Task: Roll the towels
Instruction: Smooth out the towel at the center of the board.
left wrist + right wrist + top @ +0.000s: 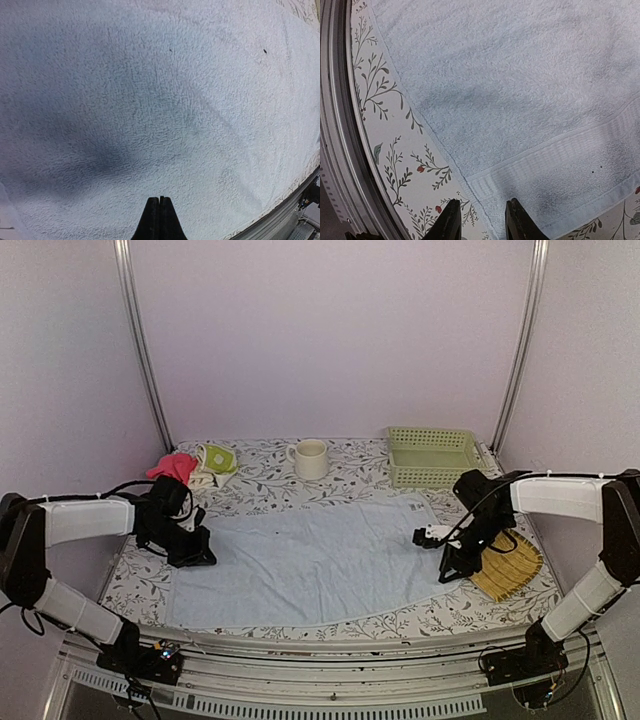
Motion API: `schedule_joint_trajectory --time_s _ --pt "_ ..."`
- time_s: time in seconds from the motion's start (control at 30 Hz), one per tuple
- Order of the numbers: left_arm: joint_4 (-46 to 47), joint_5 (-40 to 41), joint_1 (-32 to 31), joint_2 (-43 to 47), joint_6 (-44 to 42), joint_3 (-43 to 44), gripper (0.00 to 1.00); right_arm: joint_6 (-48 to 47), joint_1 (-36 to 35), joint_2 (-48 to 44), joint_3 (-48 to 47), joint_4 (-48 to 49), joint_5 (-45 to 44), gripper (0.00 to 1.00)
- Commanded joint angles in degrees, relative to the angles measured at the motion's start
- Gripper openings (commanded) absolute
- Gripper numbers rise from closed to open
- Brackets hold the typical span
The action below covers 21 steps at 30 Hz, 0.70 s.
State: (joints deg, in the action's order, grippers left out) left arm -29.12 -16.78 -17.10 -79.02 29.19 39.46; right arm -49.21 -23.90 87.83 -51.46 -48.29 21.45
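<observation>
Where the pale blue towel (310, 560) lies spread flat on the flower-printed tabletop (260, 485), its long axis runs left to right between the two arms. At rear left, the small yellow-green patterned towel (218, 458) sits bunched beside a pink cloth (172, 466), well apart from both arms. The left tool (159, 200) is clenched on nothing, tips pressed together over the blue towel's left end. Its wrist view shows mostly looped terry pile, soft and matte, and whether the tips touch it cannot be told. Rear centre stands a cream mug (310, 458); rear right, a green slotted basket (432, 455). The right tool (481, 204) is released, its fingers apart above the towel's near right corner, where a flat woven hem band (560, 150) crosses the pile. A yellow striped cloth (510, 570) lies just beyond that end. On this layout a roll would probably start at a short end and travel along the long axis, with the right tool better placed to take the hem.
</observation>
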Motion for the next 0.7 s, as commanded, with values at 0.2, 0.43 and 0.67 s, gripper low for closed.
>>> schedule_joint_trajectory --time_s 0.2,0.43,0.67 --pt "4.47 -0.58 -1.04 -1.30 1.11 2.37 0.00 9.69 6.73 2.67 -8.58 3.46 -6.80 0.09" --pt "5.78 -0.98 -1.15 -3.09 1.42 1.85 0.00 12.06 7.38 2.59 -3.68 6.58 -18.86 0.04" --pt "6.02 -0.81 -1.23 -3.29 0.98 1.52 0.00 7.97 7.46 1.13 -0.52 3.06 -22.66 0.04"
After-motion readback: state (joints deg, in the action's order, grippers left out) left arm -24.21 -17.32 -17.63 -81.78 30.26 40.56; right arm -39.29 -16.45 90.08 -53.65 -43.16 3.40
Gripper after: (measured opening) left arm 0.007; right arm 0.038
